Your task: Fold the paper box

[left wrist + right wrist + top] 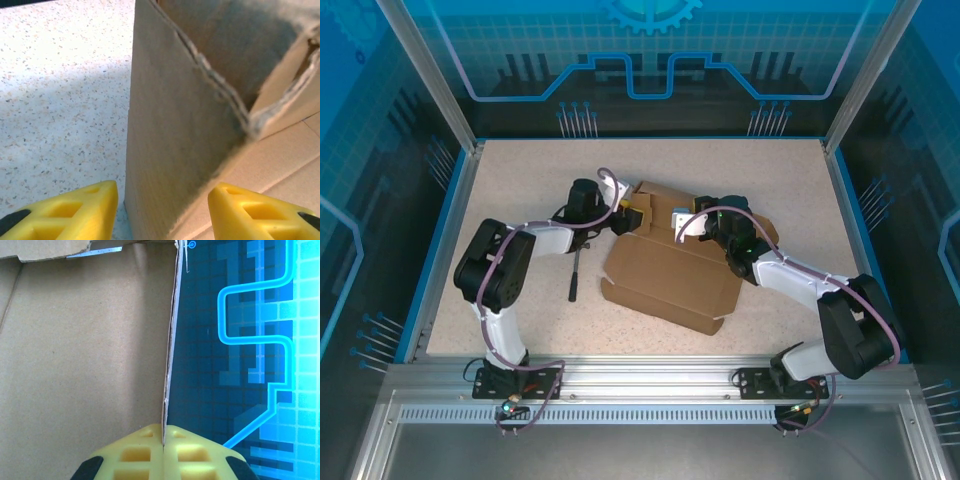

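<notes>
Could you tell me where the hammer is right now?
The hammer lies on the table in the top view, between the left arm and the box.

Plain brown cardboard paper box [675, 270] — shallow, half-folded, mid-table, far wall raised upright, near flap flat with side tabs

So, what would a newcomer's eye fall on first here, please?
The brown paper box sits half-folded in the middle. The right tool pinches one of its walls edge-on, while the left tool straddles an upright flap, open. A black hammer lies just left of it.
</notes>
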Robot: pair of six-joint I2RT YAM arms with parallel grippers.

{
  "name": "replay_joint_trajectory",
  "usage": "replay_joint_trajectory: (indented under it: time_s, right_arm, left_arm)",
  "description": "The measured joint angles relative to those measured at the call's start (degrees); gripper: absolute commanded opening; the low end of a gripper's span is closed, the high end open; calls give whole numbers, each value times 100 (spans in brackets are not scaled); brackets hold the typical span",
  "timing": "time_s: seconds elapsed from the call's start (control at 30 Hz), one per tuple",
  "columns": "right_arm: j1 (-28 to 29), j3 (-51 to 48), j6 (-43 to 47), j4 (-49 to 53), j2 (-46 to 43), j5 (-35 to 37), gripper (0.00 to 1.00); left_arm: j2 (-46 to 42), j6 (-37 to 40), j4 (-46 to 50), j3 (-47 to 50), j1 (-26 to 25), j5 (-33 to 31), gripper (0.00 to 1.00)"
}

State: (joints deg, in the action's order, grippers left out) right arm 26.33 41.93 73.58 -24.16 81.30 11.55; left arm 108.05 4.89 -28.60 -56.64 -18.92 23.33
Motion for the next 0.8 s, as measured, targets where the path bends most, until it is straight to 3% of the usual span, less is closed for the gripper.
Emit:
replay_joint_trajectory:
  time_s: [0.3, 0.8]
  right_arm:
    - [28, 0, 0, 9, 0, 11, 0]
    - [37, 7, 0, 15, 0, 24, 0]
  left_arm:
    - [2, 13, -177, 31, -186, -658, 43]
    - [101, 153, -280, -11, -494, -1792, 41]
